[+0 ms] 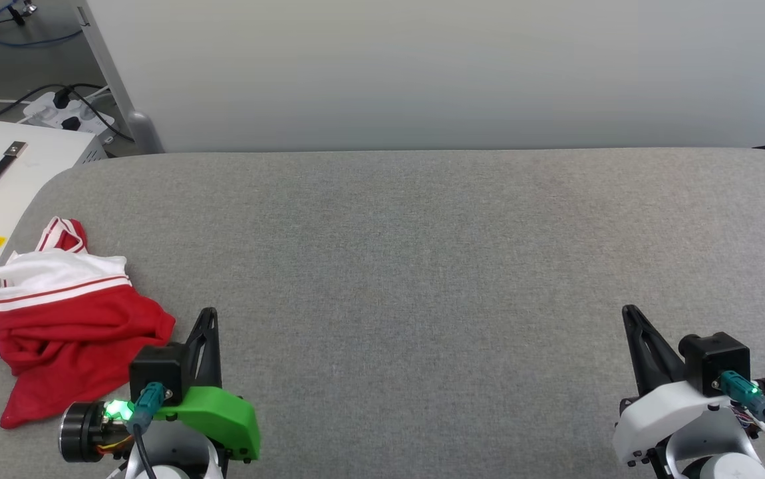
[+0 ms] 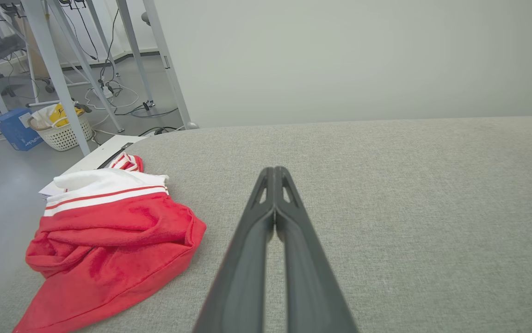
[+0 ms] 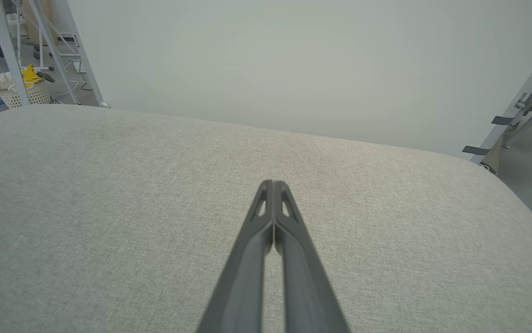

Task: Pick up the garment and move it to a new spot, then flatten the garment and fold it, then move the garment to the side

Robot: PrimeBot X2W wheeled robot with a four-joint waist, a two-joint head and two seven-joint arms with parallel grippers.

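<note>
You see the garment [image 1: 70,326] lying crumpled at the lower left of the head view, on the grey fabric surface [image 1: 422,266] and close to its left edge. Its red body is bunched in loose folds, with one red corner trailing toward the bottom of the frame. A white sleeve with thin red stripes lies across the top of the heap, and the striped collar pokes up behind it.

Your left gripper [image 1: 209,313] sits just to the right of the garment, fingers pointing up the frame. In the left wrist view its two dark fingers are pressed together along their tips with nothing between them, and the garment lies to their left, apart from them.

Your right gripper [image 1: 628,310] is at the lower right of the head view, well apart from the garment, over bare grey fabric. In the right wrist view its fingers are likewise pressed together on nothing, and a small bit of the red and white cloth shows at the far left edge.

Beyond the surface's left edge stands a white box [image 1: 16,166] with a black handle, and a power strip [image 1: 66,113] lies on the floor in the upper left.
</note>
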